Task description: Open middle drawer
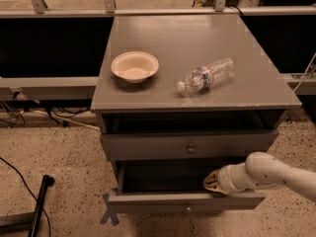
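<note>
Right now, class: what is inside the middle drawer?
The robot's hand sits inside the open middle drawer, near its right end. Elsewhere the visible interior is dark, and no other item shows. The floor just behind the front panel and the part under the arm are hidden.

Warm, rather dim indoor light falls from above onto the grey worktop (197,38), which shows a soft, even sheen toward its far edge and no harsh glare. The bowl (135,66) casts a short, soft shadow at its near side, and the clear bottle (207,75) catches small bright glints. Deep shadow fills the recesses under the worktop and the open middle drawer (163,201). The pale end effector (213,181) sits at the right of that drawer's opening, brightly lit against the dark. The speckled floor (59,152) is evenly lit.
</note>
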`<state>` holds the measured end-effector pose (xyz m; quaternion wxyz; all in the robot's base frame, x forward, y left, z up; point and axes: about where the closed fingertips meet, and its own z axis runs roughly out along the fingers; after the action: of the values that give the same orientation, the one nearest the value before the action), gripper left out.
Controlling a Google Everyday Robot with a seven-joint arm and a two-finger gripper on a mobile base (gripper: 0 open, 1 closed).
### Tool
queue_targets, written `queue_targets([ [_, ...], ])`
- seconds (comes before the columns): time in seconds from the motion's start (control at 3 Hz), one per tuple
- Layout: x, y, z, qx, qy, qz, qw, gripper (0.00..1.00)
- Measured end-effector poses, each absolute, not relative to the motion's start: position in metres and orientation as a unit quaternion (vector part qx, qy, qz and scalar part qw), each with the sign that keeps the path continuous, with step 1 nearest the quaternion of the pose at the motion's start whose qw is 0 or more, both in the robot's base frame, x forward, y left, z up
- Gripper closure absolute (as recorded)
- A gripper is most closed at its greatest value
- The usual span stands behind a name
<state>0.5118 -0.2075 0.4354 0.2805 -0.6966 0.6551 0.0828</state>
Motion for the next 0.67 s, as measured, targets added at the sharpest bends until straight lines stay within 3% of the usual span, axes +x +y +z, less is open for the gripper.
queue_targets([
  [0.67, 0.5304, -0.2052, 0.4131, -0.698, 0.653, 0.101, 0.275, 1.0],
])
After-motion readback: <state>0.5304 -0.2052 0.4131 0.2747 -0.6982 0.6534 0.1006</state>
